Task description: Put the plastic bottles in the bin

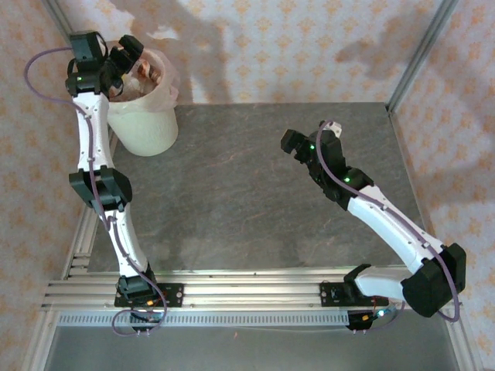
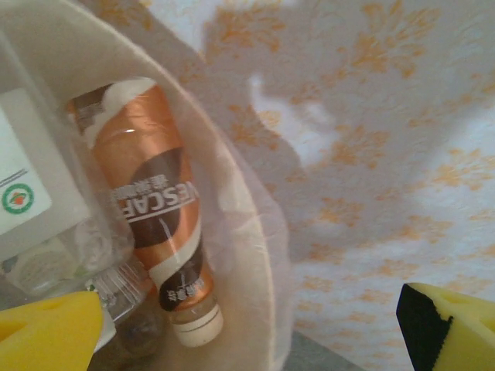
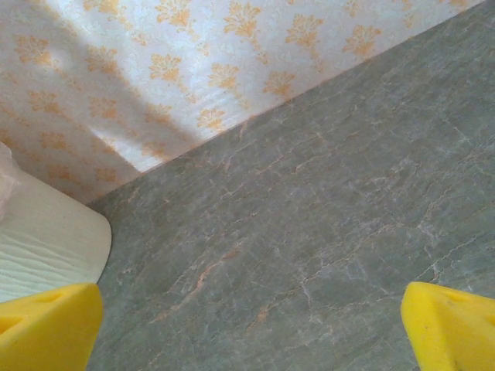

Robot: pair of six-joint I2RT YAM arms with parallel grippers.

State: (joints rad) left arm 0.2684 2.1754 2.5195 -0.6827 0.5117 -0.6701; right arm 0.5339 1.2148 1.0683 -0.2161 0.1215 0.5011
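Bottles (image 2: pixel 155 209) lie inside bin (image 1: pixel 147 127); left gripper (image 1: pixel 125 52) above bin, jaws apart, empty; right gripper (image 1: pixel 294 144) well right of bin, likewise

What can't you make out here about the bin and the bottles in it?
1. Top external: the left gripper hangs over the bin and hides most of its contents, so the bottles cannot be counted.
2. Left wrist: the white-labelled bottle is cut off by the left edge, and a yellow finger covers what lies below it.
3. Right wrist: the bin is cut off by the left edge, leaving a piece of wall.
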